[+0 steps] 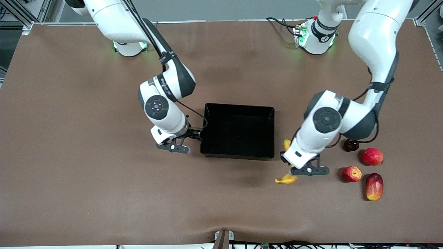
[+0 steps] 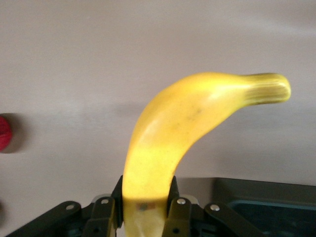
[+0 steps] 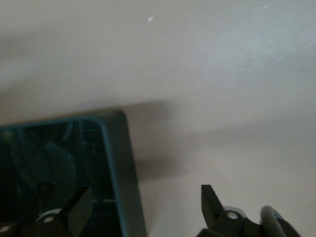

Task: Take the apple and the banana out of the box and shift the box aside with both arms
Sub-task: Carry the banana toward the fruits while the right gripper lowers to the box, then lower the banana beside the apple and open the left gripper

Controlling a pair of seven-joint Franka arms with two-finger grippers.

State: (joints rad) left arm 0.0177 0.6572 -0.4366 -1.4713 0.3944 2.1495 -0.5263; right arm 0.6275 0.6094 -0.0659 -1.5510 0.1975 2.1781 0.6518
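The yellow banana (image 1: 286, 179) is held above the table beside the black box (image 1: 238, 152), toward the left arm's end. My left gripper (image 1: 292, 165) is raised, holding its middle. In the left wrist view both fingers press the banana (image 2: 187, 123), so my left gripper (image 2: 145, 207) is shut on it. The red apple (image 1: 352, 173) with yellowish patches lies on the table farther toward the left arm's end. My right gripper (image 1: 197, 135) is open at the box wall on the right arm's end. In the right wrist view my right gripper (image 3: 145, 205) straddles the box wall (image 3: 123, 168).
A round red fruit (image 1: 372, 156), a dark maroon fruit (image 1: 350, 145) and a red-yellow mango (image 1: 374, 186) lie around the apple. A red fruit shows at the edge of the left wrist view (image 2: 4, 132), and a box corner (image 2: 266, 197) shows there too.
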